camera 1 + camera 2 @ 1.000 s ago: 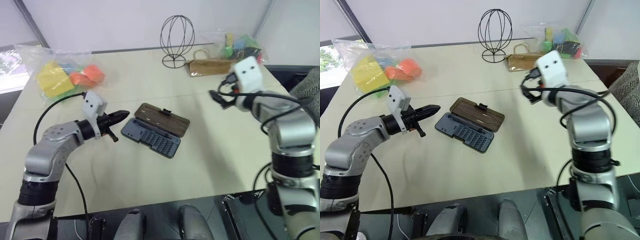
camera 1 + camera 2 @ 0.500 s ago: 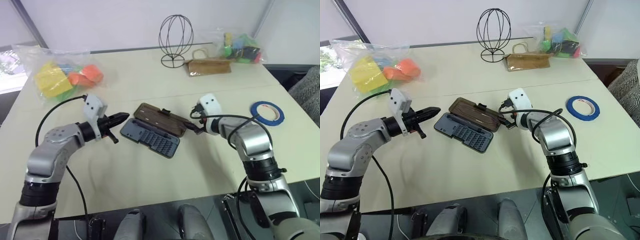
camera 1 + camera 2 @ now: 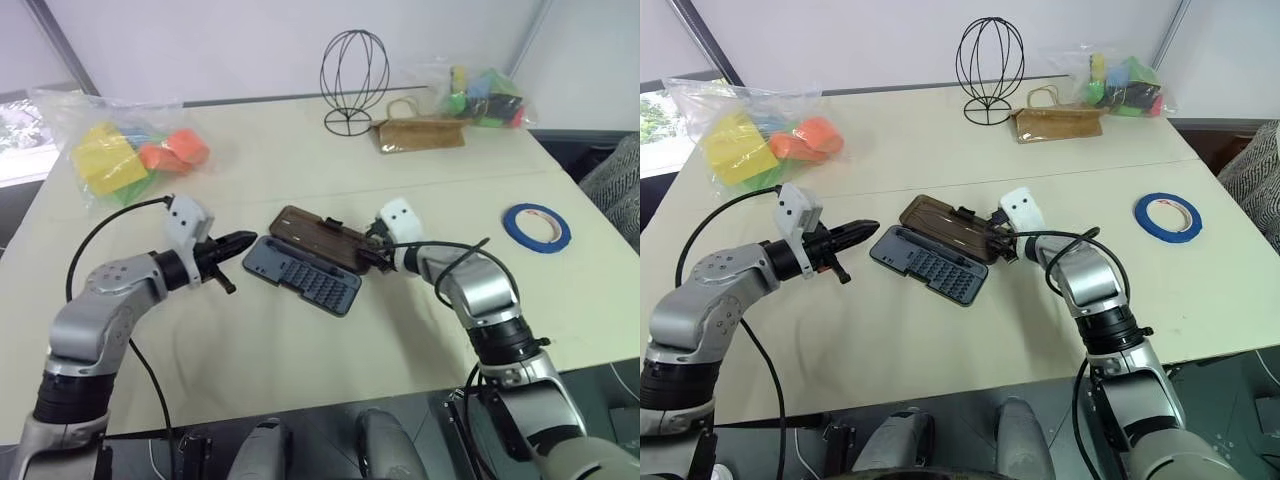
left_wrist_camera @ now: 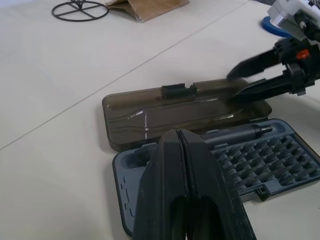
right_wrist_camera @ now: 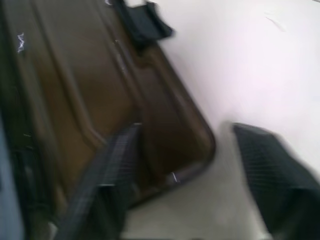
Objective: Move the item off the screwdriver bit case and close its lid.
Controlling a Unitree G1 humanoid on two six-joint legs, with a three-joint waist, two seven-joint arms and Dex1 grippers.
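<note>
The screwdriver bit case (image 3: 303, 277) lies open at the table's centre, its grey-blue tray of bits nearest me. Its lid (image 3: 320, 238), brown and translucent, lies flat behind the tray with the latch tab on its far edge. My right gripper (image 3: 368, 250) is open at the lid's right corner; in the right wrist view one finger (image 5: 112, 167) is over the lid and the other over bare table. My left gripper (image 3: 240, 243) is shut, hovering just left of the tray with nothing in it. The item, a blue tape roll (image 3: 537, 226), lies flat on the table far to the right.
A black wire sphere stand (image 3: 354, 80) and a brown paper bag (image 3: 420, 132) stand at the back. Clear bags of coloured pieces sit at the back left (image 3: 120, 150) and back right (image 3: 485, 95). A black cable loops from my left wrist.
My right gripper came down and leftwards from high on the right to the lid's right corner. The left gripper and the case kept still.
</note>
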